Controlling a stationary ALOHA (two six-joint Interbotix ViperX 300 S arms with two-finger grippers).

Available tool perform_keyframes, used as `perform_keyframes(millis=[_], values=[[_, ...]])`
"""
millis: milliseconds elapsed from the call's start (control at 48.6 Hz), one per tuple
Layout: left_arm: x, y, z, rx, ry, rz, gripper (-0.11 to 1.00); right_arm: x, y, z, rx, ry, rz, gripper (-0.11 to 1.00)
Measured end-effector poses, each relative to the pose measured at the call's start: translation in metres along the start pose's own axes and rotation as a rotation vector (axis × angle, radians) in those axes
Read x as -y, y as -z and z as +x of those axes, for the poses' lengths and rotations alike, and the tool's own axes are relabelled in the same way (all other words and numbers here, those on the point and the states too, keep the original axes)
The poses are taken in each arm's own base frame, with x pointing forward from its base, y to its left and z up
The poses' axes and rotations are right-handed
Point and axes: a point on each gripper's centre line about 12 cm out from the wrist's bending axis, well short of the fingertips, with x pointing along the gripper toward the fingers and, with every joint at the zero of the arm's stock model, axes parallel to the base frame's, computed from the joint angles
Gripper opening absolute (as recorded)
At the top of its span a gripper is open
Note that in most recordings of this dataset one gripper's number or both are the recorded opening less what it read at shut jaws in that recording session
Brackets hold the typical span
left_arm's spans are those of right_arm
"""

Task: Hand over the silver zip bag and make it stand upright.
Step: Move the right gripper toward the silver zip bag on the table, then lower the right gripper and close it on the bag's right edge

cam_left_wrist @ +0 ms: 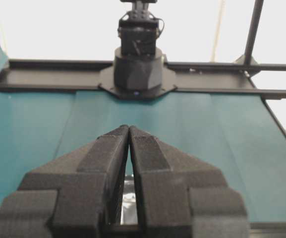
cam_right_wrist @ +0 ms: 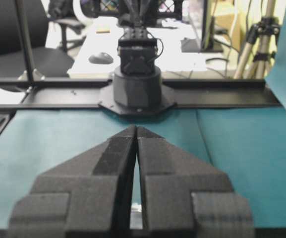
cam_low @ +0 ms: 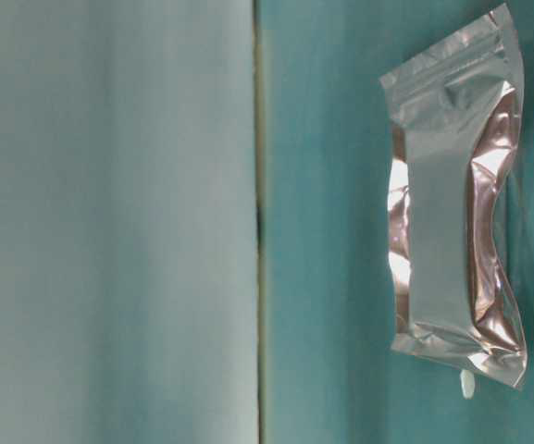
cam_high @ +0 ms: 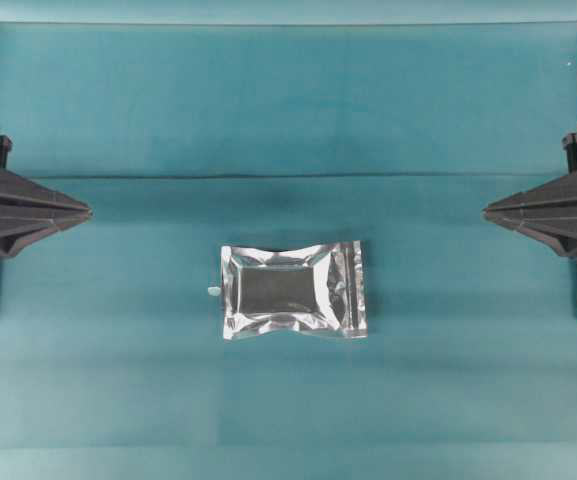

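The silver zip bag [cam_high: 294, 291] lies flat on the teal cloth near the middle of the overhead view, its zip strip at the right end. The table-level view shows the silver zip bag [cam_low: 456, 199] at the right, lying flat too. My left gripper [cam_high: 86, 212] rests at the far left edge, shut and empty, well apart from the bag. At the far right edge my right gripper [cam_high: 488, 211] is likewise shut with nothing in it. In the wrist views the left gripper [cam_left_wrist: 128, 128] and right gripper [cam_right_wrist: 136, 128] have their tips together, and a sliver of silver shows through each gap.
A tiny white scrap [cam_high: 213, 290] lies just left of the bag. Each wrist view looks across the cloth at the opposite arm's base [cam_left_wrist: 138, 74] [cam_right_wrist: 138, 89] on a black frame rail. A fold line [cam_high: 288, 176] runs across the cloth behind the bag.
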Motion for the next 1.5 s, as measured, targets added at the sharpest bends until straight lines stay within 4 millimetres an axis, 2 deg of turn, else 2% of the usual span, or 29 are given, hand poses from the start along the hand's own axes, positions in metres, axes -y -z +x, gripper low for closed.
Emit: perform_keyframes(millis=[41,82,206,350,494,823,967,1070,1193,1275,1337,1501], values=[[0.001,0.001,0.001,-0.008,0.007,0.002,0.12,0.0,0.0,0.0,-0.002,-0.002,0.002,0.13],[0.004,0.002,0.005,-0.023,0.019,0.006,0.05,0.0,0.001,0.001,-0.011,0.001,0.024,0.08],[0.01,0.004,0.016,-0.062,0.046,0.014,-0.05,0.003,0.016,0.012,-0.125,0.044,0.223,0.0],[0.011,0.006,0.025,-0.105,0.052,0.022,-0.05,0.007,0.04,0.025,-0.284,0.114,0.448,0.01],[0.013,0.017,0.029,-0.201,0.056,0.0,-0.05,0.01,0.062,0.038,-0.385,0.191,0.635,0.01],[0.013,0.015,0.034,-0.218,0.056,-0.018,-0.05,0.012,0.1,0.064,-0.571,0.347,0.929,0.05],[0.013,0.006,0.03,-0.188,0.055,-0.017,-0.02,0.013,0.115,0.073,-0.609,0.416,1.039,0.18],[0.013,0.001,0.029,-0.17,0.056,-0.008,0.01,0.013,0.128,0.075,-0.642,0.462,1.087,0.43],[0.01,0.002,0.029,-0.181,0.043,-0.009,0.09,0.013,0.14,0.079,-0.671,0.498,1.112,0.79],[0.008,0.002,0.029,-0.181,0.035,-0.003,0.15,0.013,0.15,0.083,-0.701,0.518,1.115,0.95],[0.006,0.003,0.029,-0.183,0.027,-0.006,0.22,0.012,0.157,0.087,-0.721,0.529,1.112,0.99],[-0.001,0.003,0.029,-0.189,-0.002,-0.002,0.41,0.01,0.175,0.097,-0.759,0.556,1.11,0.97]])
